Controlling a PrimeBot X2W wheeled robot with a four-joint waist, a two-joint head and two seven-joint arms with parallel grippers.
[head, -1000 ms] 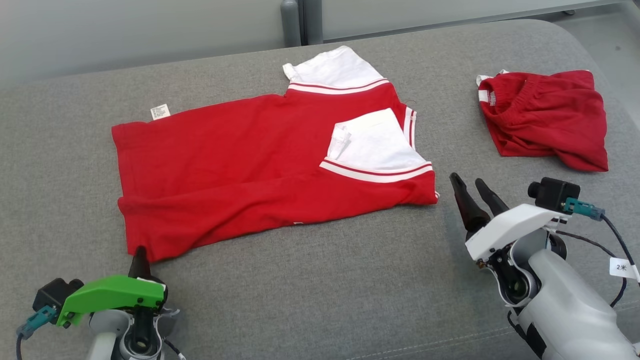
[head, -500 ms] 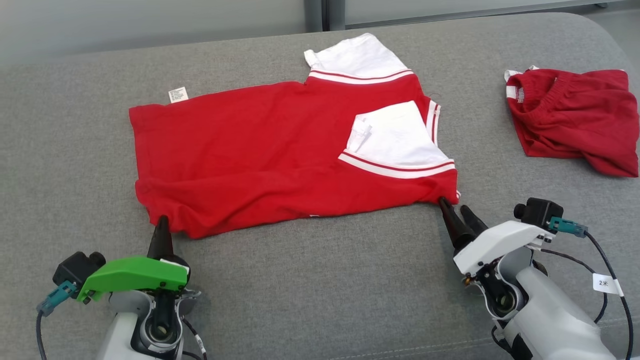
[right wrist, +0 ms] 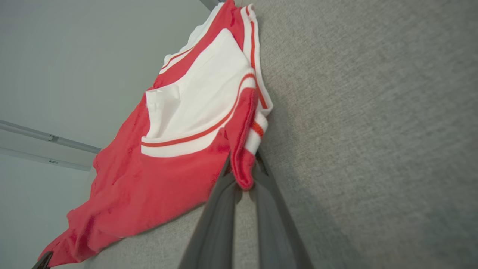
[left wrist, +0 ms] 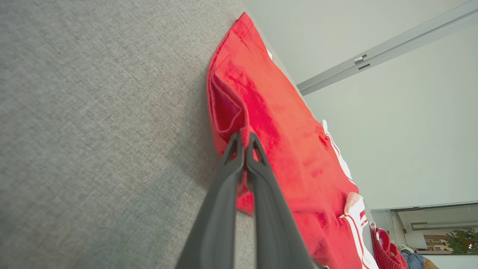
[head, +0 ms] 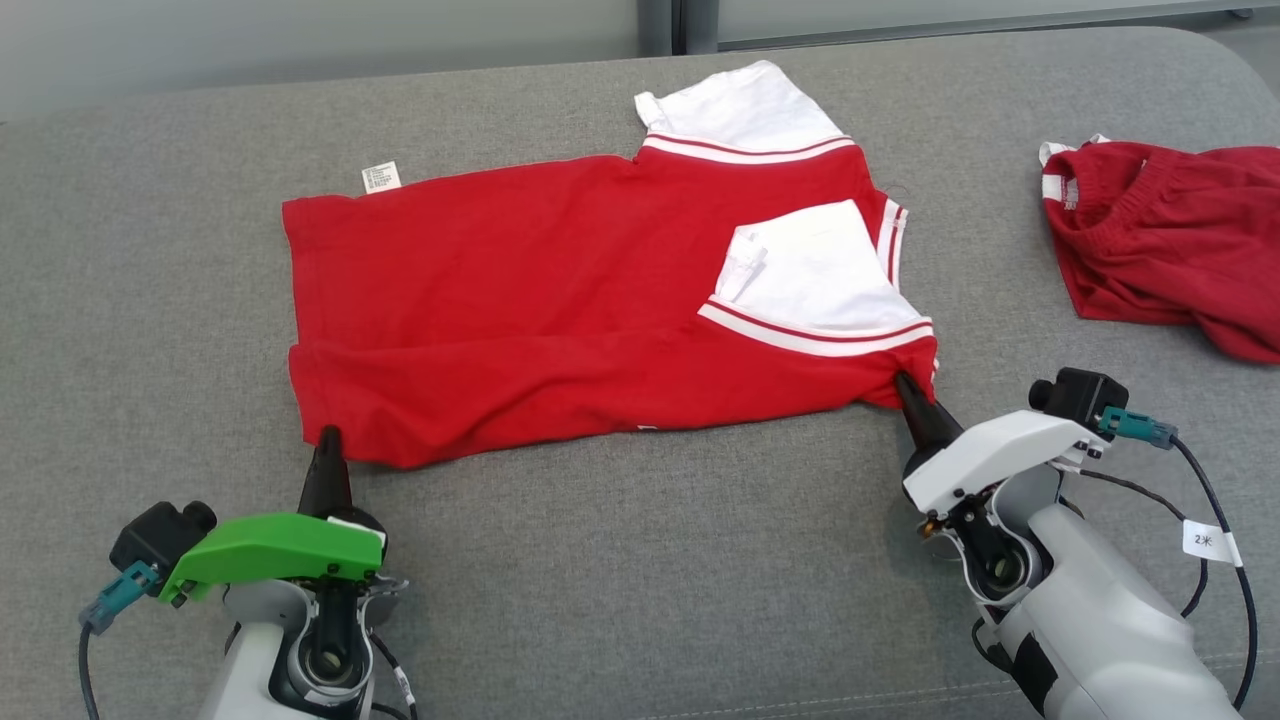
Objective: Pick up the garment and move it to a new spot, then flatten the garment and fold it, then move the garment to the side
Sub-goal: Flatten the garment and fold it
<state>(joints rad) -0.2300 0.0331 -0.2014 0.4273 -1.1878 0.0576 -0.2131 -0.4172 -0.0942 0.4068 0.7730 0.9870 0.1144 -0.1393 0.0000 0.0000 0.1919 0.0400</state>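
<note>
The garment point(head: 560, 300) is a red shirt with white, red-striped sleeves, lying folded lengthwise on the grey cushion point(head: 640, 560). My left gripper point(head: 326, 438) is shut on the garment's near left corner; in the left wrist view the red hem point(left wrist: 239, 112) sits pinched between the gripper point(left wrist: 242, 137) fingertips. My right gripper point(head: 905, 383) is shut on the near right corner under the striped sleeve; in the right wrist view a red fold of the garment point(right wrist: 179, 149) hangs between the gripper point(right wrist: 243, 164) fingers.
A second red garment with a white band point(head: 1165, 240) lies bunched at the right of the cushion. A white care label point(head: 380, 177) sticks out at the shirt's far left corner. Pale wall point(head: 300, 40) runs behind the cushion.
The right gripper moved in to the shirt's near right corner and closed on it. The left gripper kept its grip on the left corner. The camera shifted, sliding the whole scene rightward.
</note>
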